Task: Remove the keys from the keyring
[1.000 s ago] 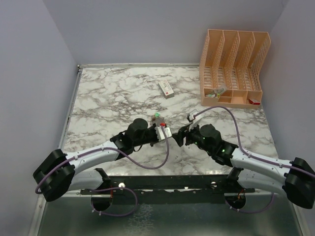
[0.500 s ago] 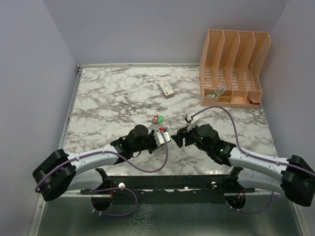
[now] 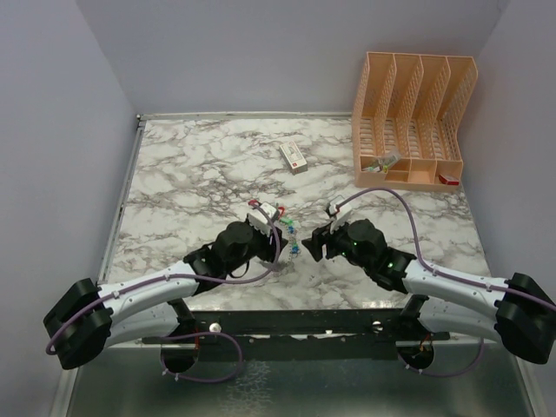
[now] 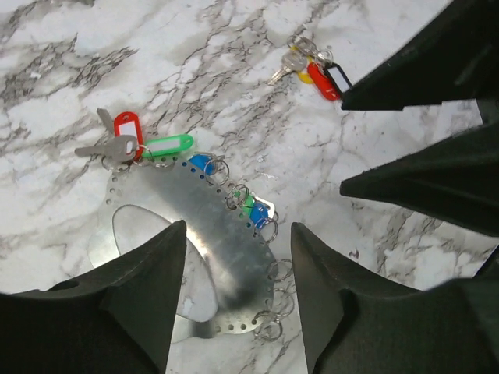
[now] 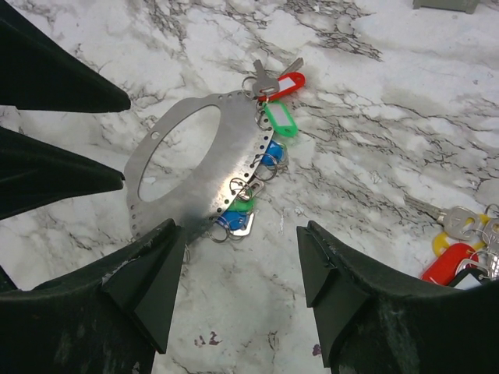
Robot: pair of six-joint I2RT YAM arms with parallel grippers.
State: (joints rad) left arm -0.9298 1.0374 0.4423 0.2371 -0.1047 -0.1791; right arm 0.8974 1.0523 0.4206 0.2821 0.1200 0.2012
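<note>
The keyring (image 4: 199, 234) is a flat crescent of shiny metal with a row of holes, lying flat on the marble. Keys with red (image 4: 127, 127), green (image 4: 168, 146) and blue (image 4: 201, 164) tags hang from its outer edge, and several bare split rings sit farther along. My left gripper (image 4: 238, 226) hovers open above the keyring, touching nothing. My right gripper (image 5: 238, 230) is open too, well above the table to the right of the keyring, near the blue and green keys (image 5: 240, 214). In the top view the keyring (image 3: 293, 236) lies between both grippers.
A loose bunch of keys with a red tag (image 4: 316, 74) lies on the marble beside the right gripper, and it appears again as the loose bunch (image 5: 460, 249) in the right wrist view. A white box (image 3: 294, 155) sits mid-table. An orange file organizer (image 3: 413, 122) stands at the back right.
My left gripper has opened, turned and shifted slightly to the left. The keyring it was shut on now lies on the marble. The right arm has barely moved.
</note>
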